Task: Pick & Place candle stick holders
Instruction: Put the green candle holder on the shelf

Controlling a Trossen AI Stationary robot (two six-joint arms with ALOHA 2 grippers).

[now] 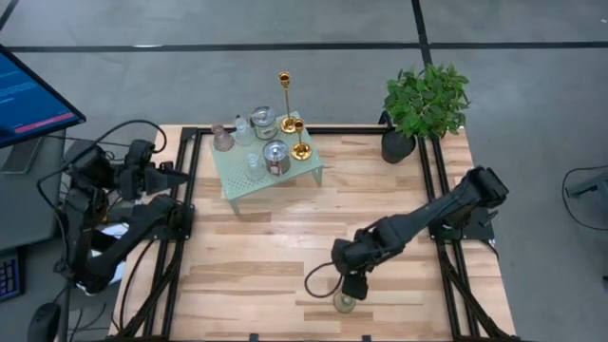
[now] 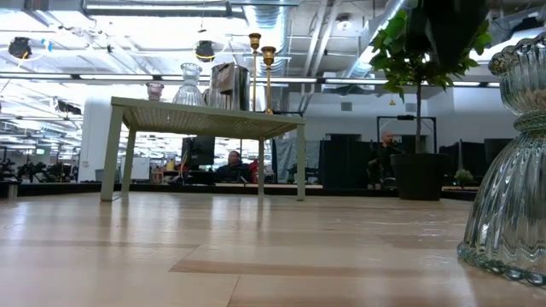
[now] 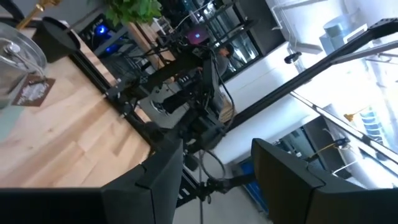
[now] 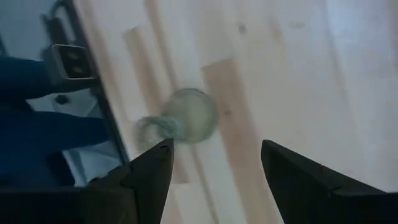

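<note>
**One glass holder left on the table, right hand above it**

One greenish glass holder [image 1: 344,303] stands alone on the bare table [image 1: 256,256] near its front edge; the other holders [image 1: 266,133] sit well apart on the green rack [image 1: 239,188]. The right hand [image 4: 214,165] hovers over the glass holder, fingers spread and holding nothing. The step appears to be the approach to a pick. Next it likely needs to drop until the fingers straddle the glass, then close. The left hand [image 3: 217,174] waits open at the table's left edge.
</note>
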